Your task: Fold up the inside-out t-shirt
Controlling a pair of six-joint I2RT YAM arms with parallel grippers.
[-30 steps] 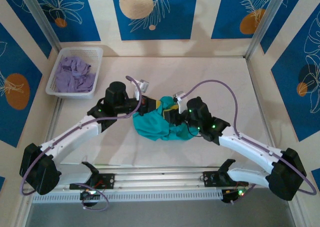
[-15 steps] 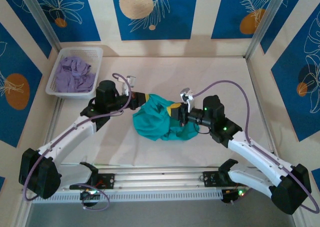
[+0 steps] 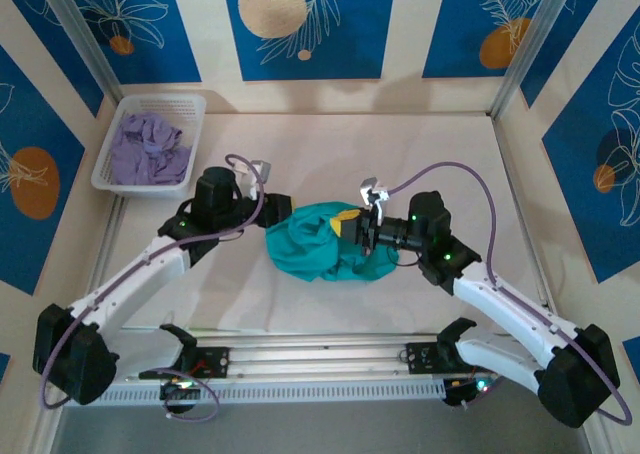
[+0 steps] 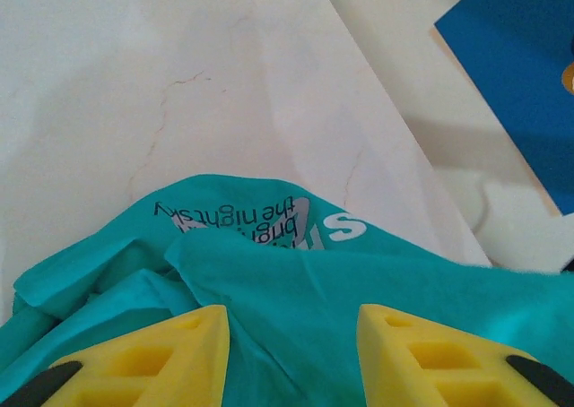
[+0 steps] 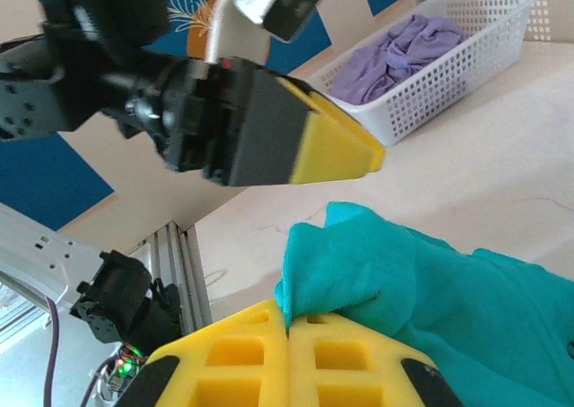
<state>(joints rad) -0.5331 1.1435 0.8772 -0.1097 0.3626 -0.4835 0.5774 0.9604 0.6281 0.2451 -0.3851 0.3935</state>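
Room: the pale table [image 3: 430,154] is bare across the upper part and the right side of the top view, so plenty of space there. Patterned walls [image 3: 300,24] box it in at the top, left and right.
Edges: a white basket [image 3: 160,102] holding a lavender garment [image 3: 148,146] sits in the upper left corner, well apart from the shirt. A metal rail [image 3: 320,359] runs along the bottom by the arm bases.
Left gripper [image 4: 291,349]: jaws partway apart and nothing pinched. Teal cloth shows in the gap between the yellow fingers [image 4: 188,358]. Honestly can't tell from the wrist view if the pads brush the fabric.
Right gripper [image 5: 287,322]: jaws squeezed together, with a fold of teal cloth nipped at the tips.
Shirt: the inside-out t-shirt [image 3: 320,244] lies in a bunched lump mid-table, between the two grippers. The left one is at its upper left edge and the right one over its upper middle.
Print: upside-down lettering [image 4: 242,219] on the cloth just past the left fingers.
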